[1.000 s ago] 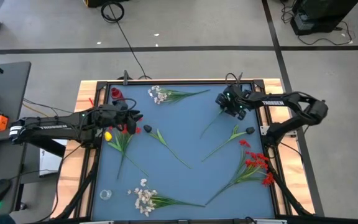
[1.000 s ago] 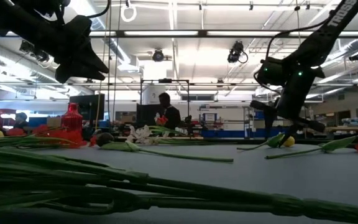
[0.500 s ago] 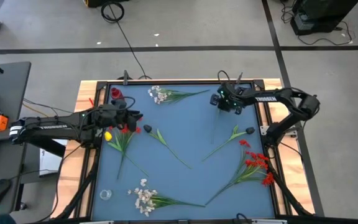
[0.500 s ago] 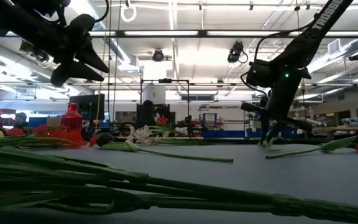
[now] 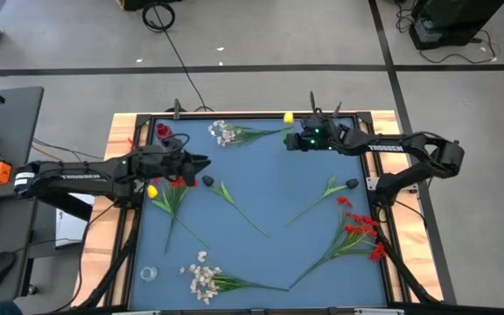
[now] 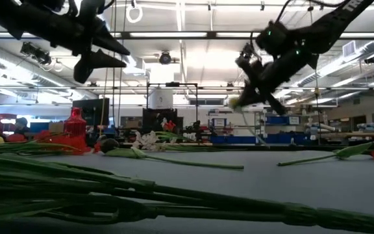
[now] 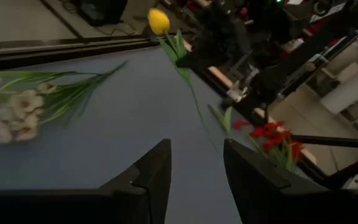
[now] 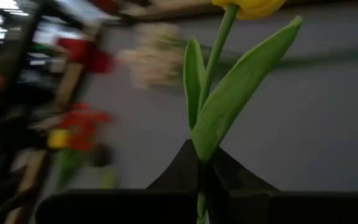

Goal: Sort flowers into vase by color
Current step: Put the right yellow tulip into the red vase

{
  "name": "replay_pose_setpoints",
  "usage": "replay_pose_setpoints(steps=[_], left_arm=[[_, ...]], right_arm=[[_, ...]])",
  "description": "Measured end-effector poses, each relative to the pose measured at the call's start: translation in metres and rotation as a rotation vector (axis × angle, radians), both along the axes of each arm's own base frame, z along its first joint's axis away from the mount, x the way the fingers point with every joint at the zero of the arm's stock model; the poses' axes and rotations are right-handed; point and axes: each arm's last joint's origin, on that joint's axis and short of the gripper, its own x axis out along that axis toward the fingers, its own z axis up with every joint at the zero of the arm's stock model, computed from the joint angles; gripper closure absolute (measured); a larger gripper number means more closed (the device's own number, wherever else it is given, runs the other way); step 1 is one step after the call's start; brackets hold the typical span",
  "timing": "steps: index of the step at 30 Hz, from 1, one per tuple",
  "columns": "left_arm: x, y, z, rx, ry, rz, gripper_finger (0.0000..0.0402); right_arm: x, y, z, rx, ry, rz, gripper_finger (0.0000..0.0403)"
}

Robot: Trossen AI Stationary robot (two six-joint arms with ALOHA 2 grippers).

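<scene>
The desk [image 5: 269, 188] has a flat, matte blue top inside a dark frame with pale wood at its sides. Thin green stems lie scattered on it: a white cluster [image 5: 223, 133] near the far edge, another white cluster [image 5: 203, 278] near the front edge, a red spray [image 5: 361, 232] at the right, and a dark bud [image 5: 352, 183] on a leafy stem just above that spray. A small glossy red vase [image 5: 163, 133] stands upright in the far left corner. The right tool [image 5: 300, 140] is closed on the stem of a yellow tulip [image 5: 288, 116]; in the right wrist view the smooth stem and two long pointed leaves rise from between the dark fingers [image 8: 179, 171], with the blossom at the top. The tulip is held in the air above the far edge of the desk, right of the farther white cluster. The right arm reaches in from the right edge, forearm roughly level, tool pointing left. The left tool [image 5: 198, 164] hovers over the left side of the desk, above a second yellow tulip [image 5: 152, 190] and some red blooms [image 5: 178, 182]; its fingers [image 7: 151, 174] stand apart and hold nothing. The left arm stretches in from the left, nearly straight.
</scene>
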Motion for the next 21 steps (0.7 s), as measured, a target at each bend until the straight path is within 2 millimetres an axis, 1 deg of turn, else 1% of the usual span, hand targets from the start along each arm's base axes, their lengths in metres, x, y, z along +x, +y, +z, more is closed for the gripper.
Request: replay_pose_setpoints(steps=[6, 11, 14, 18, 21], left_arm=[[0.020, -0.007, 0.000, 0.030, -0.073, -0.056, 0.0248], [0.031, -0.011, 0.000, 0.038, -0.128, -0.078, 0.0248], [0.036, -0.013, 0.001, 0.076, -0.152, -0.135, 0.0248], [0.043, -0.020, 0.007, 0.145, -0.146, -0.205, 0.0248], [0.048, -0.024, 0.015, 0.212, -0.154, -0.234, 0.0237]], right_arm=[[0.018, 0.026, 0.033, -0.196, -0.227, 0.154, 0.0391], [0.040, 0.051, 0.060, -0.329, -0.290, 0.298, 0.0391], [0.056, 0.064, 0.076, -0.392, -0.306, 0.364, 0.0390], [0.069, 0.071, 0.097, -0.460, -0.337, 0.378, 0.0387], [0.075, 0.072, 0.108, -0.502, -0.348, 0.384, 0.0383]])
